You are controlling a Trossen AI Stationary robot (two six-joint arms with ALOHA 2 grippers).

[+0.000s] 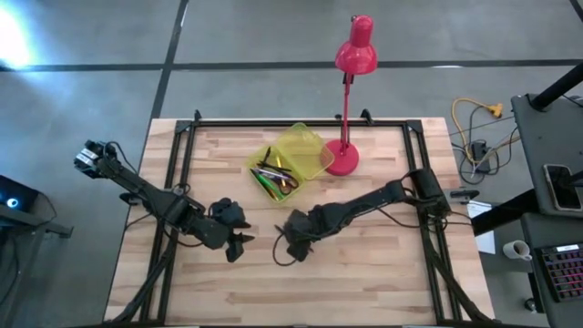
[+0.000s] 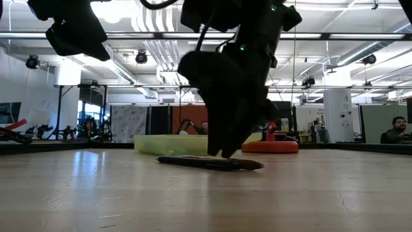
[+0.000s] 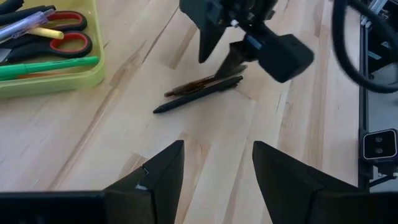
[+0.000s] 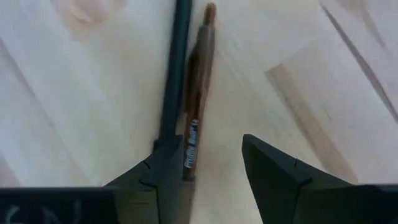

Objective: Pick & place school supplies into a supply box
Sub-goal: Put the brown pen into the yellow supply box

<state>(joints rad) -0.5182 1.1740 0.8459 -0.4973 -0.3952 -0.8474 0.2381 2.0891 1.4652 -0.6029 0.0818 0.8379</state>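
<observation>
Two thin pens lie side by side on the bare wood, a dark pen (image 3: 186, 99) and a brown pen (image 3: 193, 84). My right gripper (image 4: 211, 162) is open and points down over one end of them. The brown pen (image 4: 200, 74) runs in between its fingers, close to one; the dark pen (image 4: 177, 62) passes under that finger's tip. The yellow-green supply box (image 1: 314, 159) stands open toward the far side, holding red-handled scissors (image 3: 68, 34), a green pen (image 3: 50, 67) and more pens. My left gripper (image 3: 217, 155) is open and hovers left of the pair. My right gripper (image 3: 221, 59) comes from above, its fingers set along the two pens at one end. One finger (image 4: 165, 165) stands at the dark pen and beside the brown pen. Whether it touches either, I cannot tell. Both pens lie flat on the table.
A red desk lamp stands with its round base (image 1: 342, 159) right beside the box, its stem and shade (image 1: 355, 50) reaching past the far edge. A black frame (image 1: 273, 121) borders the table. Bare wood stretches along the near side (image 1: 301, 292).
</observation>
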